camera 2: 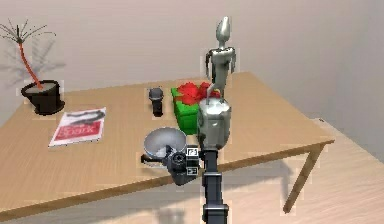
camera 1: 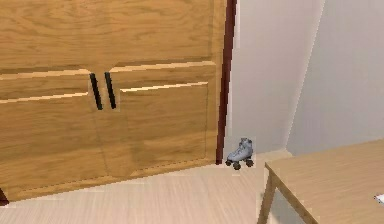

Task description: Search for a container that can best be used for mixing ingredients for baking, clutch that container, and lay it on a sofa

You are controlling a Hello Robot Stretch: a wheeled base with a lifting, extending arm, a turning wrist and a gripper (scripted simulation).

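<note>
One grey bowl (camera 2: 157,146) sits on the wooden counter (camera 2: 280,125) in the arm side view, near the front edge and a little left of the middle, with its mouth turned up. Just right of it, meeting it in the picture, is the gripper (camera 2: 177,161), a dark body with small white marked squares. It stands at the far end of the arm (camera 2: 211,198), a dark bar that rises from the bottom edge. Because the bowl rests on the counter right at the gripper's end, I cannot tell whether the gripper holds anything, and I cannot tell how its fingers are set. Just right of the bowl, beyond the arm's end, stands a silver vessel (camera 2: 214,123) with a loop on top. Behind that lies a green box (camera 2: 187,108) tied with red ribbon, and left of the box lies a small dark microphone (camera 2: 157,98). At the far edge a tall grey statue (camera 2: 222,55) of a slender figure rises behind the vessel. Toward the arm side view's left a red magazine (camera 2: 80,126) lies flat. In the far left corner a dark pot (camera 2: 43,97) holds a plant with a reddish stem and thin spiky leaves against a beige wall (camera 2: 120,40). In the forward view, wooden doors (camera 1: 110,60) carry two black upright handles (camera 1: 103,91) side by side, with a dark red frame (camera 1: 228,80) along their right edge. A grey roller skate (camera 1: 240,153) stands on the pale floor (camera 1: 160,195) at the foot of the wall just right of the frame. A corner of a wooden tabletop (camera 1: 335,180) shows at the lower right; I cannot tell whether it is the same counter.
</note>
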